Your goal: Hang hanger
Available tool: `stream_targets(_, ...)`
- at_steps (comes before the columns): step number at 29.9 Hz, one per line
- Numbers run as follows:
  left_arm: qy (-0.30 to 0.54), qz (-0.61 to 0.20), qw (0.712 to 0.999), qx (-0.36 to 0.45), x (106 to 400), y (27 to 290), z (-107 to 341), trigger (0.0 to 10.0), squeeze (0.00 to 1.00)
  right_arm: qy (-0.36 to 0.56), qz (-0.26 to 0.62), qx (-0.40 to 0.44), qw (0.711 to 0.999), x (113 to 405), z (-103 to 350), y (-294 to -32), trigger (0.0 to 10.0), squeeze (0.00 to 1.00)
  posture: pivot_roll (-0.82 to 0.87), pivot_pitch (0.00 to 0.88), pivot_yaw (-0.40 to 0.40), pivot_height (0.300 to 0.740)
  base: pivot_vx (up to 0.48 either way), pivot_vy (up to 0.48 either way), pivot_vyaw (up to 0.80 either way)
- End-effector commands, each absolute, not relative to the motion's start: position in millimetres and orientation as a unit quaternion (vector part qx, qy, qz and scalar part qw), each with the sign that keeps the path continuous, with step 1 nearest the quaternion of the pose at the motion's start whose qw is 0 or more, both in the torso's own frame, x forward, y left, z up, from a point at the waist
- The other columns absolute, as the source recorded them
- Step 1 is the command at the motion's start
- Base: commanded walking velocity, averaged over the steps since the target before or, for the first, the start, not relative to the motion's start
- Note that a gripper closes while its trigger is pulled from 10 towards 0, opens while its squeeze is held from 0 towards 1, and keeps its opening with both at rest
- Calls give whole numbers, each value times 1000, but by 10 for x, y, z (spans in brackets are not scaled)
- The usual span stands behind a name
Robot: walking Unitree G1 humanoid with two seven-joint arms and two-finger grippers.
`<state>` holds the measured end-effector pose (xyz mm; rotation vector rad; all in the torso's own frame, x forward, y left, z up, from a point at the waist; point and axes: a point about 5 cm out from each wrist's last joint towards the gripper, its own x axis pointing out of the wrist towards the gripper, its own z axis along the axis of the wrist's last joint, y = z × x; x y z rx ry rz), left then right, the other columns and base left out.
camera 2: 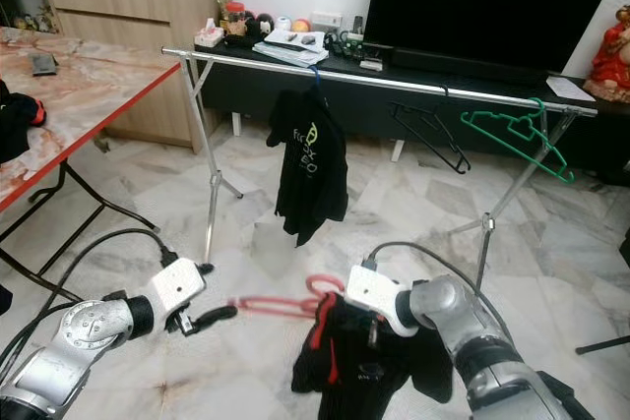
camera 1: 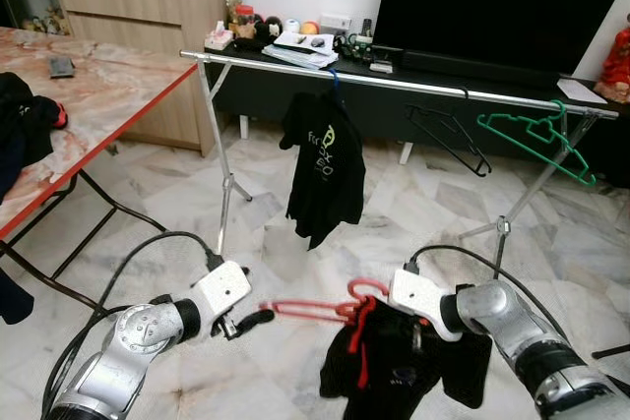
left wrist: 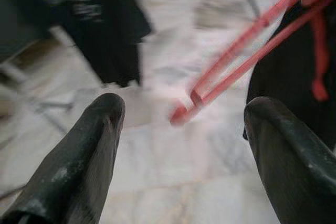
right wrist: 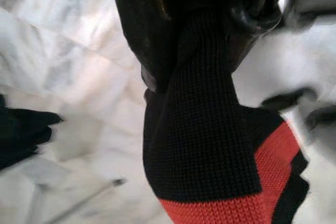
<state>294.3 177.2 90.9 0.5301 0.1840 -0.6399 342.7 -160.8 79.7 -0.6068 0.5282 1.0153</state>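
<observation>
Right gripper (camera 1: 418, 327): closed on the black garment (camera 1: 394, 366) draped over a red hanger (camera 1: 315, 307), held low above the floor.
Left gripper (camera 1: 246, 322): fingers spread, the hanger's free tip just ahead, untouched.
Handling: hanger judged light and stiff, cloth soft and liable to slip; best taken near the hook.
Rail (camera 1: 394, 81): a black shirt (camera 1: 323, 169), a black hanger (camera 1: 448, 135) and a green hanger (camera 1: 536, 135) are hung beyond.

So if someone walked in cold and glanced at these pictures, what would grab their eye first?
Probably the red hanger low in front of the robot, with a black garment with red trim hanging from it at the right pincer, shut on the cloth. The left pincer is open at the hanger's free end. Behind stands a long metal rail carrying a black T-shirt, a black hanger and a green hanger.
</observation>
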Motion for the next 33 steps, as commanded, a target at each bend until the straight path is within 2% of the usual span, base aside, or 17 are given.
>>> stream_targets(1, 85, -287, 918, 260, 2942, 1775, 863, 10000, 0, 200, 444, -255, 835, 3592, 1035, -1520, 0, 0, 140, 0, -114, 740, 0, 0, 0)
stream_targets(9, 73, -236, 933, 260, 2977, 1767, 769, 10000, 0, 140, 485, -226, 833, 3677, 1272, -1125, 0, 0, 137, 0, -114, 740, 0, 0, 0)
stream_targets(13, 75, -179, 943, 271, 3010, 1849, 670, 10000, 0, 103, 508, -194, 833, 3706, 1443, -918, 0, 0, 136, 0, -114, 740, 0, 0, 0)
stream_targets(16, 94, -117, 941, 303, 3017, 1985, 559, 10000, 0, 83, 541, -189, 815, 3671, 1515, -784, 0, 0, 133, 0, -117, 740, 0, 0, 0)
stream_targets(20, 108, -75, 937, 323, 3004, 2084, 467, 10000, 0, 80, 554, -191, 806, 3650, 1518, -698, 0, 0, 132, 0, -118, 740, 0, 0, 0)
stream_targets(26, 118, -89, 919, 366, 2951, 2055, 319, 10000, 0, 78, 568, -185, 798, 3621, 1529, -556, 0, 0, 136, 0, -126, 740, 0, 0, 0)
stream_targets(28, 119, -100, 910, 385, 2933, 2016, 258, 10000, 0, 73, 583, -190, 787, 3585, 1537, -444, 0, 0, 143, 0, -131, 740, 0, 0, 0)
stream_targets(33, 121, -110, 916, 365, 2919, 1962, 220, 10000, 0, 65, 589, -178, 785, 3568, 1565, -283, 0, 0, 154, 0, -141, 740, 0, 0, 0)
